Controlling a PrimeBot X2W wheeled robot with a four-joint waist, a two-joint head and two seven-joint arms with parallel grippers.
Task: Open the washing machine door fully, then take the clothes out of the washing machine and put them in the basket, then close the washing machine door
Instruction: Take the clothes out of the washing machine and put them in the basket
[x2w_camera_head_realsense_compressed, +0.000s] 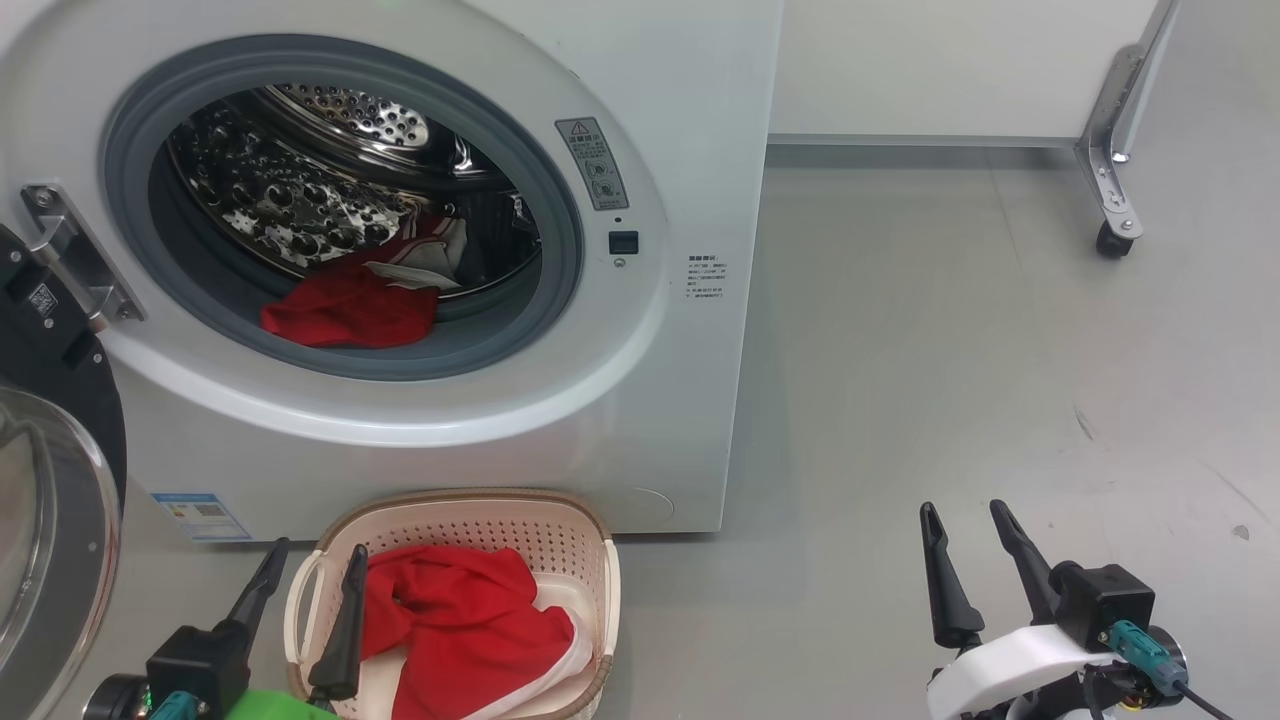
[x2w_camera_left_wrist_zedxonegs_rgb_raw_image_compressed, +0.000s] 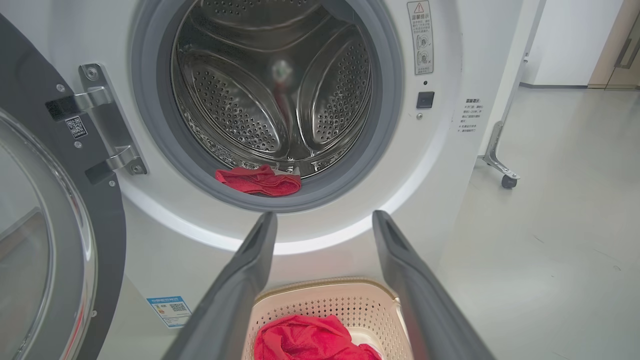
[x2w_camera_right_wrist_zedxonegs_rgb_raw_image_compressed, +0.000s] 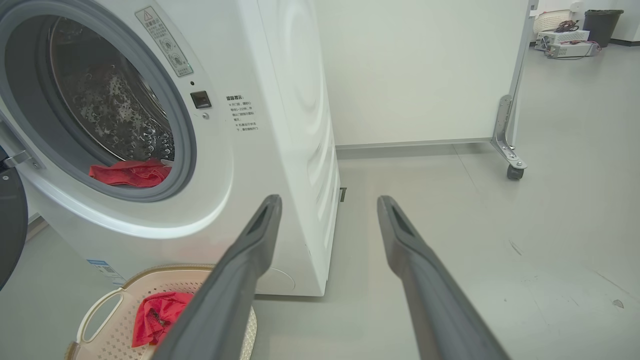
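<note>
I find the left gripper (x2w_camera_head_realsense_compressed: 320, 548) and right gripper (x2w_camera_head_realsense_compressed: 962, 507) both spread wide and empty, in front of the washing machine (x2w_camera_head_realsense_compressed: 680, 100). Red clothes (x2w_camera_head_realsense_compressed: 345, 305) lie at its drum mouth, and the basket (x2w_camera_head_realsense_compressed: 460, 497) stands at its foot. Risk, in my judgement: fabric snags on its seal (x2w_camera_head_realsense_compressed: 575, 250) and drops short.

A: Item one, the left gripper (x2w_camera_head_realsense_compressed: 318, 548), at the left rim of the basket (x2w_camera_head_realsense_compressed: 470, 498)?
B: Two long black tapered fingers (x2w_camera_left_wrist_zedxonegs_rgb_raw_image_compressed: 250, 260); black box-shaped base; green patch (x2w_camera_head_realsense_compressed: 270, 705) below.
A: Item two, the right gripper (x2w_camera_head_realsense_compressed: 963, 507), well right of the basket?
B: Same black fingers and box. White curved shell (x2w_camera_head_realsense_compressed: 1000, 670) beneath; teal plug (x2w_camera_head_realsense_compressed: 1135, 640); black cable (x2w_camera_head_realsense_compressed: 1200, 702).
A: Finger finish, seen close?
B: Matt dark grey, a long shallow recess behind each tip.
</note>
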